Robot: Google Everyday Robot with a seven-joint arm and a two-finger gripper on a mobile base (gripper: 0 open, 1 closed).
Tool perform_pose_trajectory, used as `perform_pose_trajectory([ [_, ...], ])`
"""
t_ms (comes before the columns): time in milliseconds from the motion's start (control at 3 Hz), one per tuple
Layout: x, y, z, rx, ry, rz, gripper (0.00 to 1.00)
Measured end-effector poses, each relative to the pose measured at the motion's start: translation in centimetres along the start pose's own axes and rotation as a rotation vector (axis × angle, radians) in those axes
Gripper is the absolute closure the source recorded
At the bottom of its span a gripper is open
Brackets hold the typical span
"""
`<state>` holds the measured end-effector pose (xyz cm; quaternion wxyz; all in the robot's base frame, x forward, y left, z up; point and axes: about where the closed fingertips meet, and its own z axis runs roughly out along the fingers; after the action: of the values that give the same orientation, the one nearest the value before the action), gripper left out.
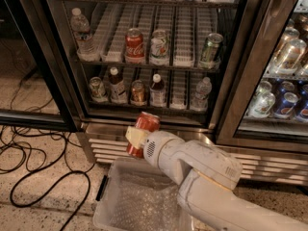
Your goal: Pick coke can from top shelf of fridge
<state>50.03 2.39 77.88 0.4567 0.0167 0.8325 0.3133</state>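
Observation:
My gripper [138, 137] is shut on the coke can [146, 124], a red can with a silver top rim. It holds the can tilted, outside the fridge [154, 81], in front of the slatted steel base [110, 146]. A cream finger pad [135, 136] presses on the can's left side. The top shelf [144, 0] runs along the top edge of the view, with several drinks only partly showing. Another red can with white Coca-Cola script [134, 44] stands on the rack below it.
A clear plastic bin [130, 201] sits on the floor under my arm. Black cables [29, 158] lie on the floor at the left. The two lower racks hold bottles and cans. Behind glass at the right are more cans [284, 76].

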Motion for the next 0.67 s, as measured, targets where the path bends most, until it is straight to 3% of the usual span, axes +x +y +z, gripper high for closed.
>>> perform_pose_trajectory([
  [333, 2.4, -1.4, 1.2, -0.078, 0.028, 0.139, 1.00],
  [667, 4.3, -0.6, 2.6, -0.158, 0.077, 0.255, 1.00],
])
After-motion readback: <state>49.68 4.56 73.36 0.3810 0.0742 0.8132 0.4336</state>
